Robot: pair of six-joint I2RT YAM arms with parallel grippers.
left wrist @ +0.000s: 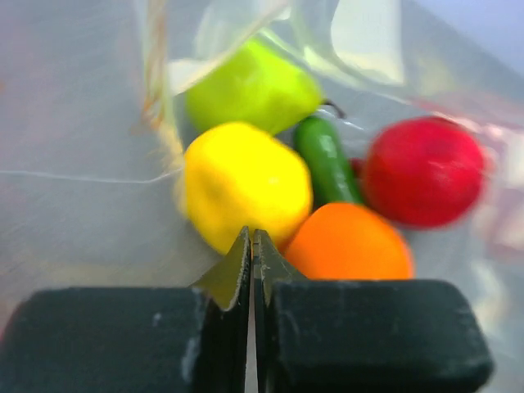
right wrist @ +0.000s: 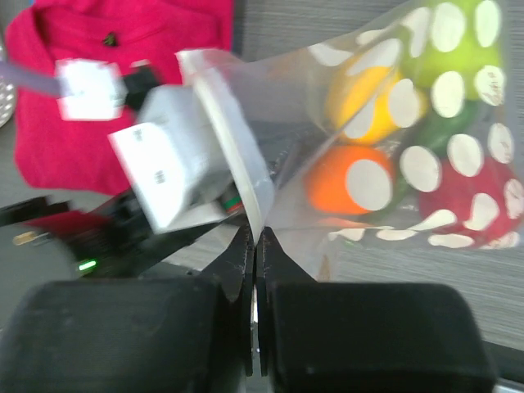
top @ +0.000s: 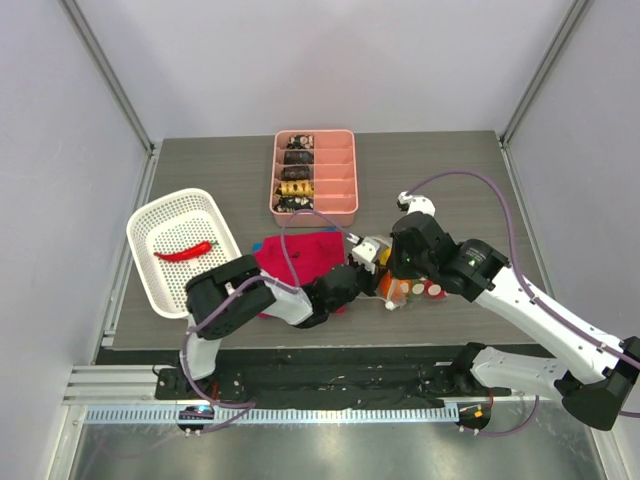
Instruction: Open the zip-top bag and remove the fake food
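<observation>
The zip-top bag (top: 408, 290) lies at the table's front middle between both grippers, its polka dots showing in the right wrist view (right wrist: 295, 90). Inside it are fake food pieces: a yellow fruit (left wrist: 246, 180), an orange (left wrist: 348, 241), a red apple (left wrist: 422, 168), a green pod (left wrist: 327, 160) and a light green fruit (left wrist: 250, 86). My left gripper (left wrist: 251, 233) is shut and empty at the bag's mouth. My right gripper (right wrist: 255, 233) is shut on the bag's white zip rim (right wrist: 237, 155). A red chili (top: 185, 250) lies in the white lattice basket (top: 150, 225).
A red cloth (top: 300, 255) lies under the left arm, just left of the bag. A pink divided tray (top: 340, 175) with dark and gold pieces stands behind it. The table's front edge runs close below the bag.
</observation>
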